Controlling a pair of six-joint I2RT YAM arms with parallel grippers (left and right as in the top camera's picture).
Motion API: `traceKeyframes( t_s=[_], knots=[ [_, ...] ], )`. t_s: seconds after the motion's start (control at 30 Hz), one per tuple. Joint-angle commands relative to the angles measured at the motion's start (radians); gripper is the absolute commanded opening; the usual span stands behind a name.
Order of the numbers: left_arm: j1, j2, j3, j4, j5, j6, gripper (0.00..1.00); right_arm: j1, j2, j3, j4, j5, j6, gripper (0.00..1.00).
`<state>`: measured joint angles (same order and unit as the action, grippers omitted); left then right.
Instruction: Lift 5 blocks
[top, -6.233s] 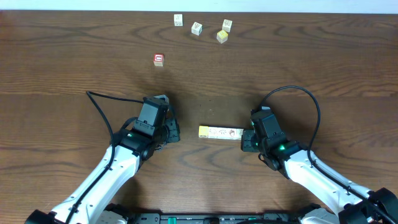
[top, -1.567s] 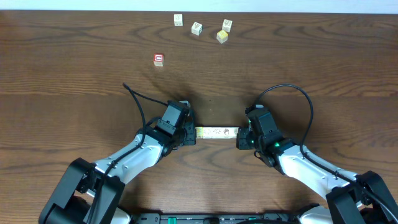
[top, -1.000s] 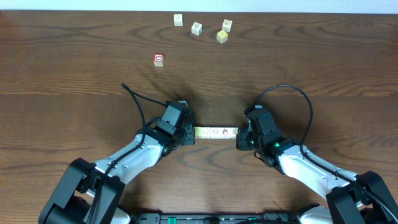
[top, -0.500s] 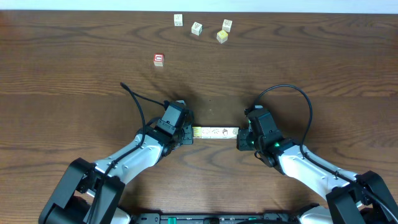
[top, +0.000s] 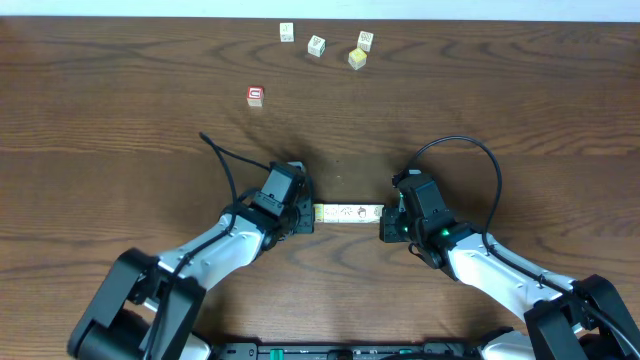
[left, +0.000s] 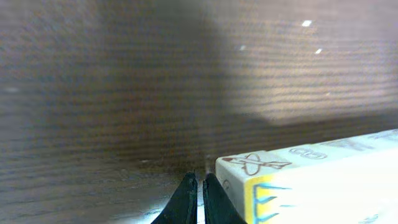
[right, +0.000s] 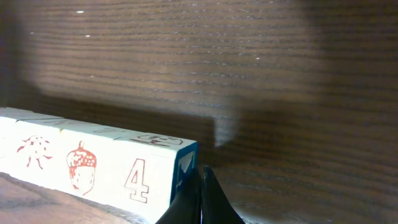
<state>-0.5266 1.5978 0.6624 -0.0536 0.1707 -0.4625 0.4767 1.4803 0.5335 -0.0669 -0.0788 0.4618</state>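
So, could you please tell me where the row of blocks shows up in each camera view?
Overhead: row of blocks at centre, between left gripper and right gripper.
Left wrist: lower right corner, beside the left gripper.
Right wrist: lower left, beside the right gripper.
Shared landmark: the dark wooden table.

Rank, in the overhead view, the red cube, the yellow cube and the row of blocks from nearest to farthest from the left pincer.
1. Row of blocks: right at the left pincer tip.
2. Red cube: up the table, leftward.
3. Yellow cube: near the far edge.
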Motion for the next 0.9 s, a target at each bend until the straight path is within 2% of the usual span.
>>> traceKeyframes(
  t_s=[0.0, 0.63, 0.87],
  knots=[
    [-0.003, 0.051, -0.007, 0.003, 0.078, 0.039, 0.07, 0.01, 0.006, 0.002, 0.003, -0.017, -0.014, 0.01],
    [-0.002, 0.064, -0.007, 0.034, 0.079, 0.039, 0.07, 0.01, 0.006, 0.002, 0.003, -0.016, -0.015, 0.01],
    [0.0, 0.057, -0.006, 0.033, 0.035, 0.039, 0.07, 0.009, 0.006, 0.002, 0.003, -0.015, -0.016, 0.01]
  ],
)
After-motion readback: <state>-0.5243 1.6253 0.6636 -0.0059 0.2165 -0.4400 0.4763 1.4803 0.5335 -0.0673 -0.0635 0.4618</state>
